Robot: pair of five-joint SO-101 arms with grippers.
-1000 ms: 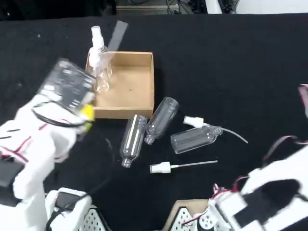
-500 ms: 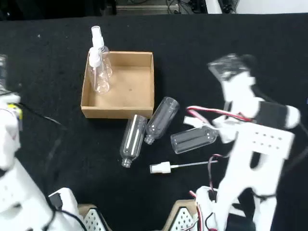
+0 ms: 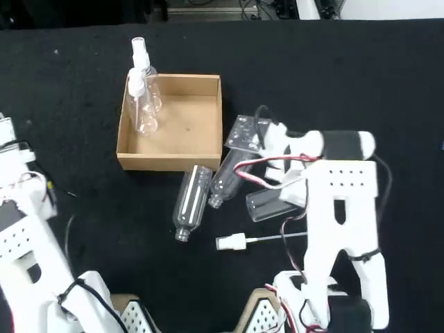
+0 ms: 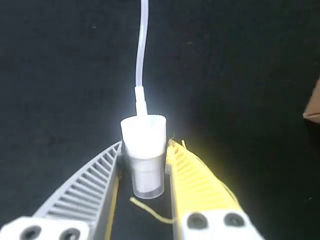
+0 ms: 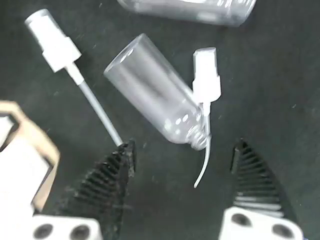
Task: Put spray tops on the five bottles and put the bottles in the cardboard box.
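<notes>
My left gripper (image 4: 144, 150) is shut on a white spray top (image 4: 144, 145), its tube pointing away over the black cloth. My left arm (image 3: 21, 208) stands at the table's left edge. My right gripper (image 5: 185, 150) is open above a clear bottle (image 5: 160, 105) that lies capless, with a spray top (image 5: 206, 75) beside its neck. My right arm (image 3: 326, 149) hangs over the lying bottles (image 3: 229, 177), (image 3: 191, 201), (image 3: 267, 202). Another spray top (image 3: 232, 241) lies nearer the front. The cardboard box (image 3: 187, 149) holds two capped bottles (image 3: 143, 104) in its left part.
The black cloth covers the whole table. A corner of the box (image 4: 312, 105) shows in the left wrist view. A second loose spray top (image 5: 52, 42) and another bottle (image 5: 190, 7) lie beyond the right gripper. Both arm bases (image 3: 277, 312) stand at the front edge.
My left arm has pulled back from the box to the left edge. My right arm has swung in from the lower right to above the lying bottles near the box.
</notes>
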